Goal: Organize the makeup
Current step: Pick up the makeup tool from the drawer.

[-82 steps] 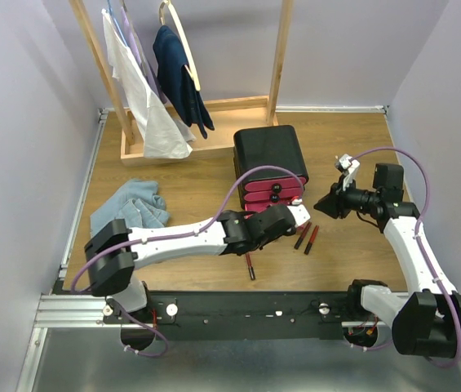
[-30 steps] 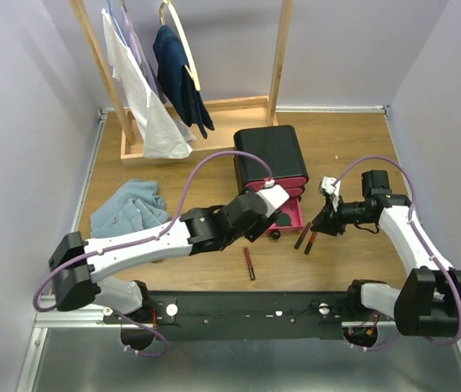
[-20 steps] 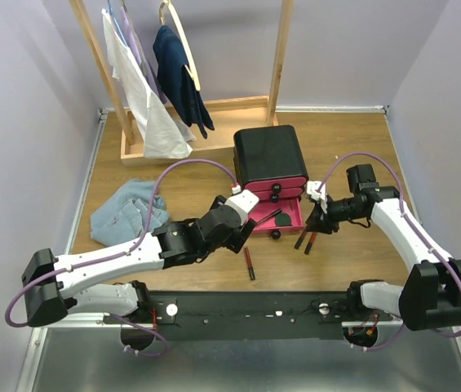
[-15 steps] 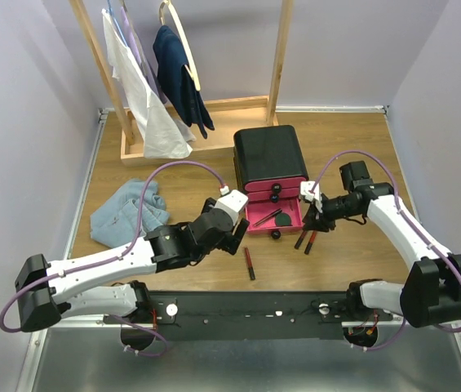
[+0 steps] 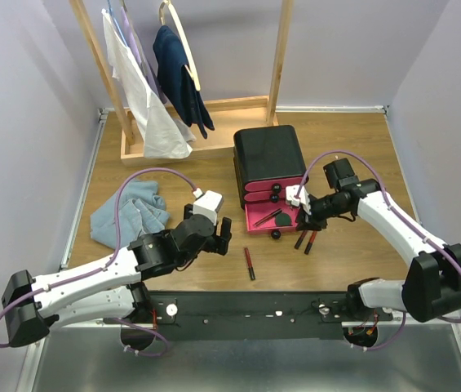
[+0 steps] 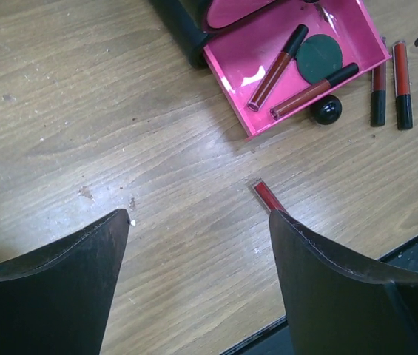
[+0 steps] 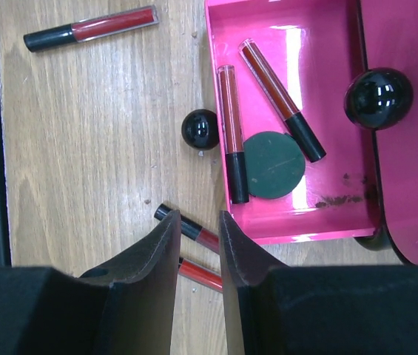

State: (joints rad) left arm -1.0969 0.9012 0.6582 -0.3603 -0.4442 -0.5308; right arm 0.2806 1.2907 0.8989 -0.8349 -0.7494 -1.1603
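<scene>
Withdrawn leftward from the drawer, the left gripper holds its jaws wide apart, empty. The right gripper, jaws narrowly parted, hovers above loose lip tubes beside the open pink drawer, which contains two tubes and a green compact.

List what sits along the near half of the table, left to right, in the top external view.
Crumpled light blue cloth, open left pincer, lone slim red-black lip tube on bare wood, pulled-out pink drawer, pair of slim red-black lip tubes side by side.
</scene>
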